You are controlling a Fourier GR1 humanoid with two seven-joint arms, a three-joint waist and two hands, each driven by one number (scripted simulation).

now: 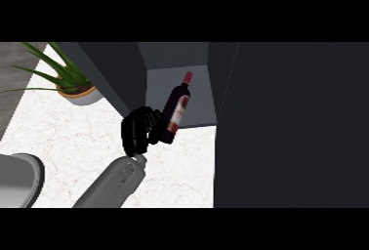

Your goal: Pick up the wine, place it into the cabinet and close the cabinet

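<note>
— Shape at the lower left edge, what is it?

— Grey rounded shape (18, 178), cut off by the edge. I cannot tell what it is.

— And further up?

— Potted plant (72, 88): long green leaves in a pale pot, standing on the white marbled counter (65, 132) near the cabinet's left wall (115, 68).

— Then the arm?

— Yes. One grey forearm (112, 185) comes up from the bottom edge, leaning to the right. At its end is the left hand (138, 129), black, with fingers curled round the lower body of the wine (178, 105). So it is grasping the bottle.

— Where exactly is the wine?

— At the cabinet's opening. It is a dark bottle with a red capsule and a red-and-white label, tilted, neck pointing up and a little to the right. Its neck and shoulders lie over the cabinet floor (198, 97), a grey surface between two dark walls. Its base reaches past the front edge of that floor, over the counter. I cannot tell whether the base touches anything.

— And on the right?

— Dark panel (288, 122), tall and wide, filling that whole side. It begins just beside the opening.

— The right hand?

— It does not show.
</note>
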